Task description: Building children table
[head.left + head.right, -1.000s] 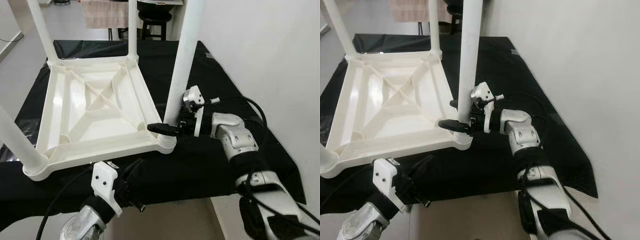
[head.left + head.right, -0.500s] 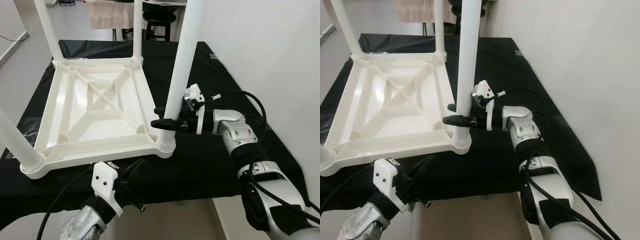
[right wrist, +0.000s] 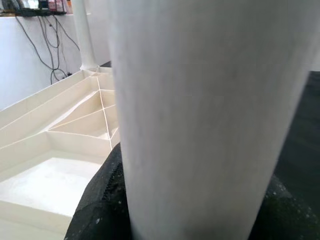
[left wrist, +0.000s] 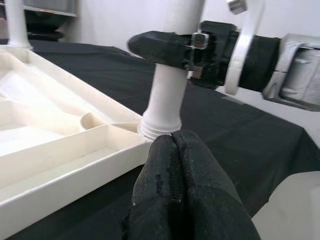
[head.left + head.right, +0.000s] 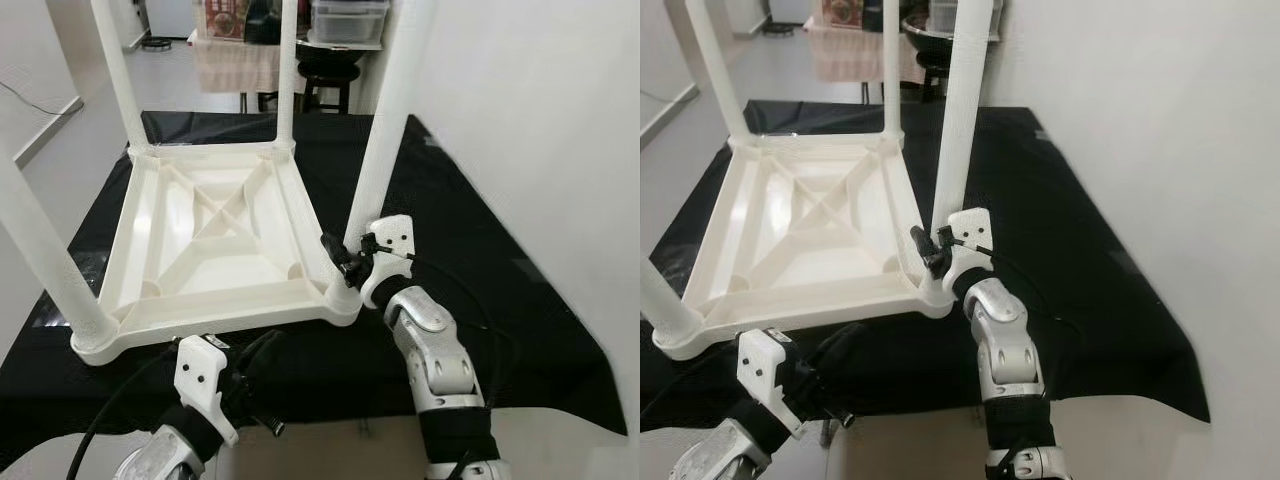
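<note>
1. The white plastic table top (image 5: pixel 215 235) lies upside down on a bench draped in black cloth (image 5: pixel 470 250), ribbed underside up, its near edge close to the bench's front edge.
2. Legs counted: four white legs stand in the corner sockets. Two are at the far corners, one at the near left corner (image 5: pixel 45 255), and one at the near right corner (image 5: pixel 385 150). Their tops run out of frame.
3. The right gripper (image 5: pixel 345 262) is clenched on the near right leg just above its socket, one black finger on each side of the tube. In the right wrist view the leg sits between the pads (image 3: pixel 100 200).
4. The left gripper (image 4: pixel 180 185) is pressed together on nothing. It is held level above the bench's front edge, just beside the near right corner and, as far as we can tell, not touching it.
5. Handling, as we judge it: the parts are hollow moulded plastic, so light and fairly stiff. The glossy round leg looks slippery, and a pinch could slide or twist on it.
6. A long leg held low will lever hard if pushed from the top. We judge the best hold to be near the socket, where the right gripper is now.
7. We would brace the top by its thick rim near the corner, not by the thin ribs.
8. We cannot tell whether this leg is fully seated; a ribbed collar (image 4: pixel 160 127) shows at its base.
9. Background items are a stool (image 5: pixel 325 75) and a cloth-covered stand (image 5: pixel 235 60), one of each.
</note>
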Controlling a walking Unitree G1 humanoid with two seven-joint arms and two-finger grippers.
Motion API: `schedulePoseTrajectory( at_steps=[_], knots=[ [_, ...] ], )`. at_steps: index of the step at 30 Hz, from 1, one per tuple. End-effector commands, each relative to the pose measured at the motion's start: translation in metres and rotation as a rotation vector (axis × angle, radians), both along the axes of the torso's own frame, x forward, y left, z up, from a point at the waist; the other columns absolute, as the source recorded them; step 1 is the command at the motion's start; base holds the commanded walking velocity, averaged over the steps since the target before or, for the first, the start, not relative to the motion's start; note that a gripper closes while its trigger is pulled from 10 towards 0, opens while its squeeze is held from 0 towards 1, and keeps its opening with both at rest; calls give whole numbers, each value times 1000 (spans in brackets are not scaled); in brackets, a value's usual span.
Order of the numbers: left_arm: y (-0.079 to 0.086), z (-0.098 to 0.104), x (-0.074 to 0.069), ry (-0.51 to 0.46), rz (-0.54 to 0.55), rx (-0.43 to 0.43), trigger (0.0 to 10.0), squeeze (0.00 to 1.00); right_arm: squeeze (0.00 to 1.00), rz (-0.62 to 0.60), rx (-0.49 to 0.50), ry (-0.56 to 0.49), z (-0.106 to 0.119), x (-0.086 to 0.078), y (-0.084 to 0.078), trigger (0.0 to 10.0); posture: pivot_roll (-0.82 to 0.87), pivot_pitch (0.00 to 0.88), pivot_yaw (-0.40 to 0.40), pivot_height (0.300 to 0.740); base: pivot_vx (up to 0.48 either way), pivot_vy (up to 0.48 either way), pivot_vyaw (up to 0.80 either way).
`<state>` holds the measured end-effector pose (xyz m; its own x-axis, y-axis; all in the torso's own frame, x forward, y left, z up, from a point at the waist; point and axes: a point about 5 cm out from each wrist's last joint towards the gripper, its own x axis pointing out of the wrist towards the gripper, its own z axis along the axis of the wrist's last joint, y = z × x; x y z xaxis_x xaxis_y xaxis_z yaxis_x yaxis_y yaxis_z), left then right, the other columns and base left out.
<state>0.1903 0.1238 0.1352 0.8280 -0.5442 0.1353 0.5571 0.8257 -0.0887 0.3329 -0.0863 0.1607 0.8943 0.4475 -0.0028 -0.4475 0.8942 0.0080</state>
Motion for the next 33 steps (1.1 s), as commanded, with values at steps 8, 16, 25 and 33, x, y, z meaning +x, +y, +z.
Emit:
schedulePoseTrajectory(
  at_steps=[8,16,25,33],
  knots=[
    [0,-3,0,16,-5,5,10000,0,1000,93,-3,156,-18,-10,21,10000,93,72,-95,740,0,0,0],
    [-2,-4,2,17,-11,4,10000,0,1000,506,58,33,14,3,22,10000,106,53,-96,740,0,0,0],
    [-3,-6,5,16,-8,9,10000,0,0,792,-91,42,25,26,11,10000,127,30,-99,740,0,0,0],
    [-4,-6,6,15,-7,11,10000,0,0,897,-42,111,24,31,4,0,127,26,-99,740,0,0,0]
  ],
)
